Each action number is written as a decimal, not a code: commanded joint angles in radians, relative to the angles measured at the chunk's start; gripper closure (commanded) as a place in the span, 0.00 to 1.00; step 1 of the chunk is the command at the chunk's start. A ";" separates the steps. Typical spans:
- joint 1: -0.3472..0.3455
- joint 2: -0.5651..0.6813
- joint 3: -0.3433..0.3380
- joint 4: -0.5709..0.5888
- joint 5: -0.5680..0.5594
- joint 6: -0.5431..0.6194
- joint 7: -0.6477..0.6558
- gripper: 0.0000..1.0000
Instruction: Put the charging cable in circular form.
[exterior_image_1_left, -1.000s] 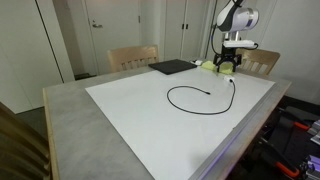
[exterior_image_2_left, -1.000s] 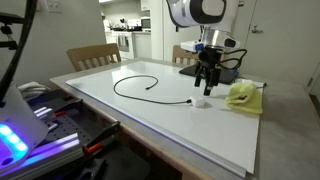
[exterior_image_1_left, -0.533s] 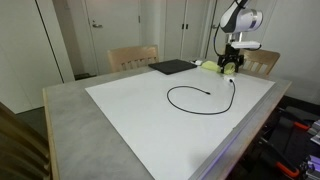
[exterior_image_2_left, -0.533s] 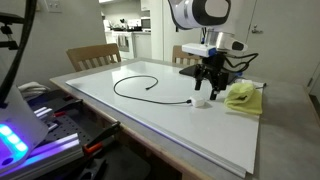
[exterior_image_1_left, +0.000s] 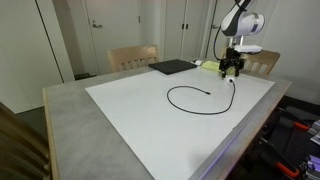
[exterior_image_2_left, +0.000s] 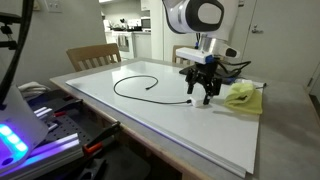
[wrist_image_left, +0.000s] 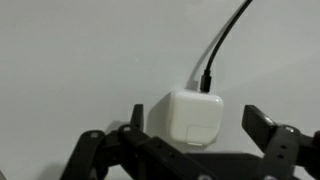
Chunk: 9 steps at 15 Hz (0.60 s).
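White sheet (exterior_image_1_left: 120, 112) on a grey table (exterior_image_1_left: 62, 112), office room. Charging cable (exterior_image_1_left: 170, 100) lies near the sheet's robot-side edge as an open curl, not yet a ring, with its free plug tip turned inward. The other end runs straight into a white charger block (wrist_image_left: 190, 118). Gripper (wrist_image_left: 194, 126) hovers over the block with jaws spread wide, holding nothing, probably lining up a grasp.

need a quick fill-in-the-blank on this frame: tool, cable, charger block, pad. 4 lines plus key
1. The tool has its jaws ___.
2. The charging cable plugs into a charger block coloured ___.
3. In the wrist view, that block shows ___ the tool's two fingers.
4. The flat pad beyond the cable is ___.
Missing words: open; white; between; black.
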 joint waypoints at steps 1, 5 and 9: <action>0.005 -0.045 -0.004 -0.054 -0.008 0.013 0.036 0.00; 0.003 -0.043 -0.003 -0.052 0.001 -0.006 0.069 0.00; 0.010 -0.019 -0.007 -0.045 0.000 -0.006 0.112 0.00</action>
